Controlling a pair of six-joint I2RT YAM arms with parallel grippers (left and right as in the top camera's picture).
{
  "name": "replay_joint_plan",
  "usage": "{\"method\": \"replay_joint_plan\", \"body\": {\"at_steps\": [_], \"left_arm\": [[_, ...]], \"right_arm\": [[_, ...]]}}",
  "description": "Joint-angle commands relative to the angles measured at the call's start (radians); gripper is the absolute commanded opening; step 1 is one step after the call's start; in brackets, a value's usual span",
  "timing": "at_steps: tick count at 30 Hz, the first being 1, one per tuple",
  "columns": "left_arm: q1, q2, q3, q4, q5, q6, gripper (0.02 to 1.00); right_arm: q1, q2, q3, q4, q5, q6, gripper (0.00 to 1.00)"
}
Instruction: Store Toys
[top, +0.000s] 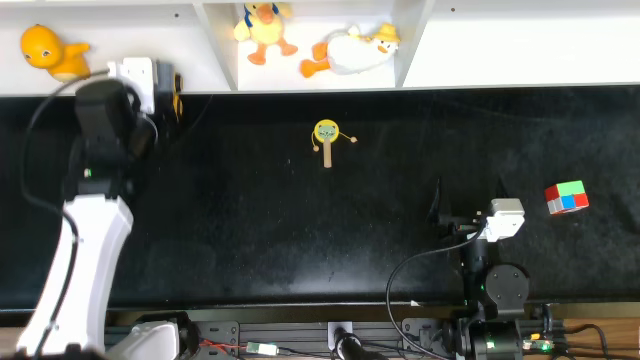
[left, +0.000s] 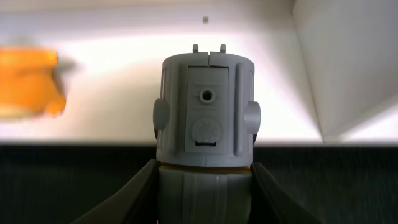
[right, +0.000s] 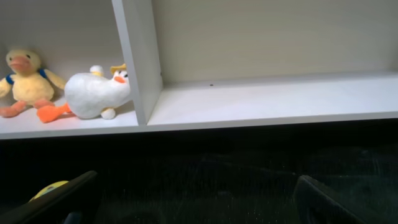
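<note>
- The right gripper (top: 468, 205) is resting nearest the bases, at about 3 o'clock from the middle of the black table (top: 250, 220). Its fingers are standing wide apart and holding nothing.
- The colour cube (top: 566, 197) is lying at about 3 o'clock on the table, near the right gripper but not touching it.
- The small yellow stick toy (top: 326, 133) is lying at about 12 o'clock, short of the shelf (top: 520, 40) and well apart from both arms.
- The left gripper (left: 205, 202) is reaching out to about 10 o'clock and clamping the lower body of the grey robot toy (left: 206, 112), which is standing upright between the fingers.
- The robot toy is sitting at the front lip of the left compartment. I cannot tell whether its base is touching the shelf floor.
- The step in hand looks like placing this toy, and doing it well means:
  - carrying it a little deeper, so that the base is wholly past the lip;
  - keeping it upright and setting it down before the fingers part;
  - backing straight out toward 6 o'clock, so that a finger is not tipping it.
- The orange duck (top: 52, 50) is sitting farther in at 9 o'clock of the robot toy, with the divider wall at 3 o'clock, so the gap between them is the spot to aim for.
- In the middle compartment the yellow duck plush (top: 265, 30) and the white goose plush (top: 350, 50) are lying side by side.
</note>
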Motion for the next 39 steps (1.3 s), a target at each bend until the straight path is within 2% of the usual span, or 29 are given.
{"method": "replay_joint_plan", "body": {"at_steps": [1,10,19,21,23,24,25,33,39], "left_arm": [[-0.008,0.122,0.136,0.006,0.026,0.008,0.248],[-0.008,0.308,0.273,0.052,0.077,0.001,0.248],[-0.008,0.378,0.276,0.095,0.085,-0.023,0.255],[-0.008,0.393,0.276,0.095,0.093,-0.023,0.336],[-0.008,0.395,0.276,0.095,0.093,-0.023,0.518],[-0.008,0.395,0.276,0.095,0.093,-0.022,0.737],[-0.008,0.395,0.276,0.096,0.093,-0.022,1.0],[-0.008,0.361,0.276,0.034,0.092,-0.016,0.998],[-0.008,0.248,0.256,-0.116,0.039,0.015,0.998]], "right_arm": [[-0.002,-0.007,-0.013,0.005,0.011,0.001,0.996],[-0.002,-0.007,-0.013,0.005,0.011,0.001,0.996],[-0.002,-0.007,-0.013,0.005,0.011,0.001,0.993],[-0.002,-0.007,-0.013,0.005,0.011,0.001,0.996],[-0.002,-0.007,-0.013,0.005,0.011,0.001,0.996],[-0.002,-0.007,-0.013,0.005,0.011,0.001,0.996],[-0.002,-0.007,-0.013,0.005,0.011,0.001,0.993],[-0.002,-0.007,-0.013,0.005,0.011,0.001,0.996],[-0.002,-0.007,-0.013,0.005,0.011,0.001,0.996]]}}
